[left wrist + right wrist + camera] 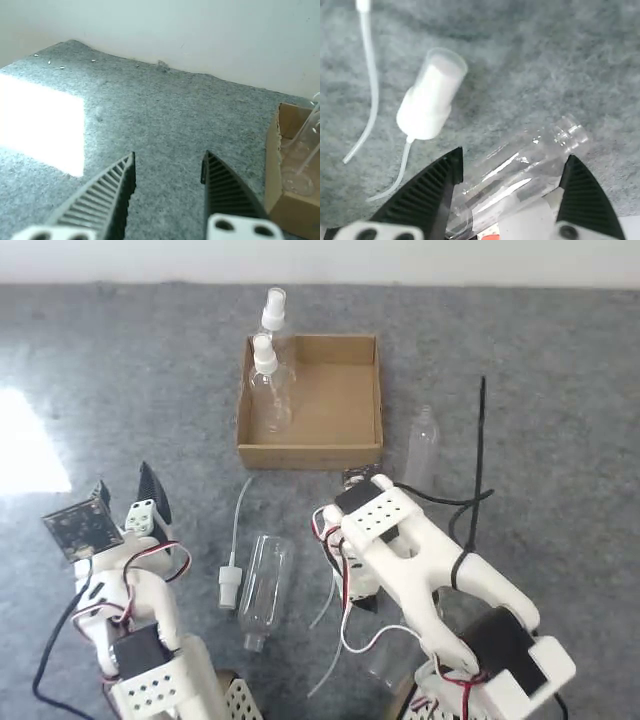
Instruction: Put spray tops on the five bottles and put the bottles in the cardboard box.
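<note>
At far left, a bright patch of light (25, 450) on the grey carpet (120, 360). Beside it, the left gripper (169, 156), jaws part open above bare carpet, holding nothing. Further right, a loose spray top (231, 587) lying flat, its thin tube pointing toward the cardboard box (310, 454). Just beside it, a lying bottle (263, 588), clear and uncapped, neck toward the arms. Behind these, the box itself, open-topped, with a capped bottle (271, 395) standing near its left wall. At the box's far left corner, a second capped bottle (273, 312), inside or just behind impossible to tell. Right of centre, below the white right arm (420, 560), the right gripper (514, 156), jaws wide apart on either side of an open-necked bottle (555, 142) lying on the carpet, not closed on it. Near it, a second spray top (431, 100) on its side. Further right, a lying bottle (422, 445), uncapped, near the box's right wall, beside a thin black strap (482, 430).
</note>
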Controlling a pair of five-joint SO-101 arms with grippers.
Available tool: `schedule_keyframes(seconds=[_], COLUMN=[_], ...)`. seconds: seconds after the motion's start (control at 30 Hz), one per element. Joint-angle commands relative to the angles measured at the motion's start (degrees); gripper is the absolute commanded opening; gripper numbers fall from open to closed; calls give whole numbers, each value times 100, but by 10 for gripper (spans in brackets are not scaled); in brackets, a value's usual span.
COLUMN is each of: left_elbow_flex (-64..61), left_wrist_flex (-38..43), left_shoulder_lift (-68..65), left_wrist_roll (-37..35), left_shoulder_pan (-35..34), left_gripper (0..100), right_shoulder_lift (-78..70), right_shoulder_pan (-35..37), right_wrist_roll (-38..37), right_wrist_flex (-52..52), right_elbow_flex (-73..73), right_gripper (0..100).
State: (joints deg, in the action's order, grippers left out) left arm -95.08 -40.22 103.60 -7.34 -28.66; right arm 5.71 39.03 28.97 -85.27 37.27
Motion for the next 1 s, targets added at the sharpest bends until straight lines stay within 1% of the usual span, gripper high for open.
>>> schedule_keyframes(seconds=[0.0, 0.23, 0.27, 0.47, 0.57, 0.7, 0.97], left_elbow_flex=[154, 154, 154, 154, 154, 154, 154], left_wrist_flex=[158, 158, 158, 158, 158, 158, 158], left_shoulder_lift=[88, 88, 88, 88, 88, 88, 88], left_wrist_roll=[-26, -26, -26, -26, -26, -26, -26], left_shoulder_pan=[18, 18, 18, 18, 18, 18, 18], left_gripper=[203, 203, 203, 203, 203, 203, 203], right_shoulder_lift=[40, 31, 31, 31, 84, 92, 92], right_shoulder_pan=[110, 92, 92, 92, 92, 84, 101], right_wrist_roll=[44, 35, 44, -70, -387, -571, -818], right_wrist_flex=[-4, 13, 13, 251, 251, 145, -743], right_elbow_flex=[-114, 0, 0, -18, -44, -229, -1116], right_gripper=[285, 283, 270, 72, 24, 10, 13])
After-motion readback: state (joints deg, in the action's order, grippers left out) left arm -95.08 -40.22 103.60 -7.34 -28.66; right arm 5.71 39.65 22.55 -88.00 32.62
